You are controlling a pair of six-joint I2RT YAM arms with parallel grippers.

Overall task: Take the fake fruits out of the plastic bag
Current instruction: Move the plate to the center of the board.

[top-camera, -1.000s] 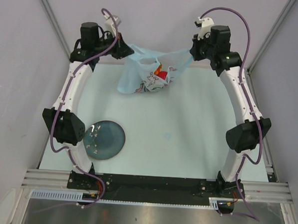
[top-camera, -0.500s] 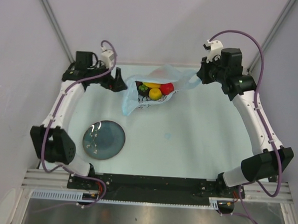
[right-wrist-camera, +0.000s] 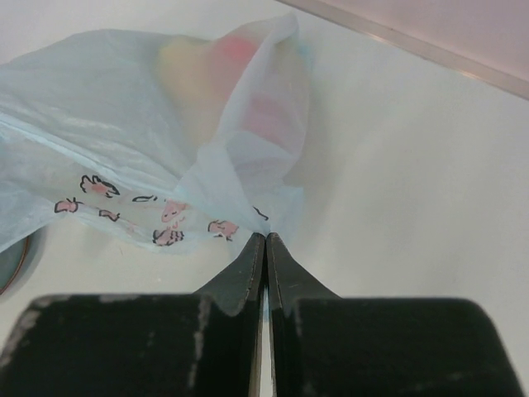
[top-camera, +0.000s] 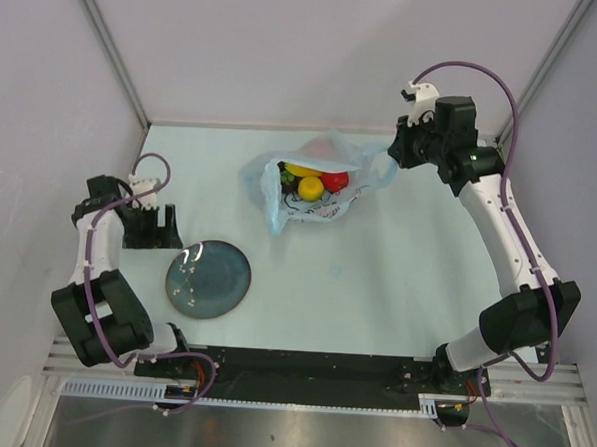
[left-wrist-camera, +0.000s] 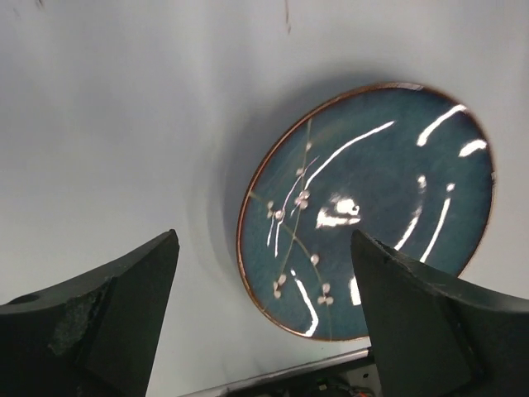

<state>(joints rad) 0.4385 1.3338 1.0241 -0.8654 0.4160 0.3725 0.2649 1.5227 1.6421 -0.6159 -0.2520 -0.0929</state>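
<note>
The light-blue plastic bag (top-camera: 314, 212) lies on the table at the back middle, its mouth gaping upward. Inside show the fake fruits: a yellow banana bunch (top-camera: 303, 170), a red apple (top-camera: 335, 179), a yellow round fruit (top-camera: 311, 188) and a dark ball (top-camera: 288, 181). My right gripper (top-camera: 392, 154) is shut on the bag's right-hand edge; in the right wrist view its fingers (right-wrist-camera: 265, 238) pinch the thin plastic bag (right-wrist-camera: 124, 116). My left gripper (top-camera: 166, 229) stands open at the left, apart from the bag, with nothing between its fingers (left-wrist-camera: 263, 248).
A dark teal plate (top-camera: 209, 278) lies at the front left, just right of the left gripper; in the left wrist view the plate (left-wrist-camera: 372, 207) fills the space beyond the fingers. Grey walls close the table's back and sides.
The left gripper let go of the bag, opened and drew back to the left beside the plate. The bag sank onto the table, mouth open. The right gripper kept its hold.
</note>
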